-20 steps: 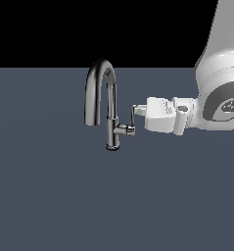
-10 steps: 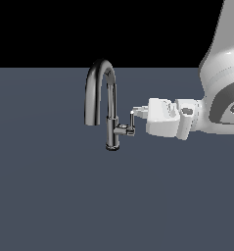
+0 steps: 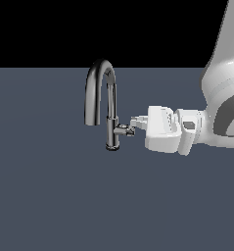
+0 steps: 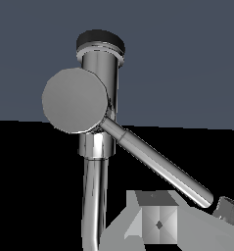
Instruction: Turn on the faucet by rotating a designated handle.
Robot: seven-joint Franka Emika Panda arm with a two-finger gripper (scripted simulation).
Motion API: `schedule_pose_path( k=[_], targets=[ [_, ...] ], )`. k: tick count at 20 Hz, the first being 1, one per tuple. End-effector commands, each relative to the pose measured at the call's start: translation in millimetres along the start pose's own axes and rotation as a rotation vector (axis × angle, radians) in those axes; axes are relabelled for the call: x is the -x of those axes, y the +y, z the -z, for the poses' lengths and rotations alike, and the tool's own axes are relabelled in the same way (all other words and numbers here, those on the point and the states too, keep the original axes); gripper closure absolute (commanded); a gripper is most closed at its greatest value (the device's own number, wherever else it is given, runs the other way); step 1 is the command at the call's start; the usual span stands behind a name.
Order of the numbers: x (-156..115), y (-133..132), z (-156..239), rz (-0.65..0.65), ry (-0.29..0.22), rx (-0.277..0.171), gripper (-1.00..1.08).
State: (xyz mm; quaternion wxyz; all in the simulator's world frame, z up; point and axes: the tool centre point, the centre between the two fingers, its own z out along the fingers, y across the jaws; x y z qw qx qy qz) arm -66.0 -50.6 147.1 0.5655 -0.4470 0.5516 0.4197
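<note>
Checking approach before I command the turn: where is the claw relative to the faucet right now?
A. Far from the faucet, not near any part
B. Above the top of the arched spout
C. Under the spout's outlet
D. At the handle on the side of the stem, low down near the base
D: in the exterior view the claw reaches in level to the handle low on the faucet stem, on the exterior view's right.

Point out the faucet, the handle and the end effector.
faucet (image 3: 111,105): exterior view, on the vertical stem.
handle (image 4: 155,164): wrist view, mid-lever.
end effector (image 3: 136,122): exterior view, between the fingertips at the handle.

Glossy chrome faucet (image 3: 110,105); smooth white plastic-looking pincer (image 3: 136,125).
</note>
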Motion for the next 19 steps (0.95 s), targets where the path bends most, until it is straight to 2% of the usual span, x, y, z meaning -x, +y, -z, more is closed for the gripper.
schedule_pose_path(
  k=[1, 3, 4, 19],
  targets=[
    [-15.2, 23.0, -6.9, -0.029, -0.008, 0.018, 1.08],
    [-17.9, 27.7, -7.3, -0.030, -0.009, 0.019, 1.08],
    [-7.7, 12.2, 0.7, -0.002, -0.001, 0.000, 1.08],
    [-79.5, 35.2, -7.5, -0.029, -0.009, 0.019, 1.08]
  ],
)
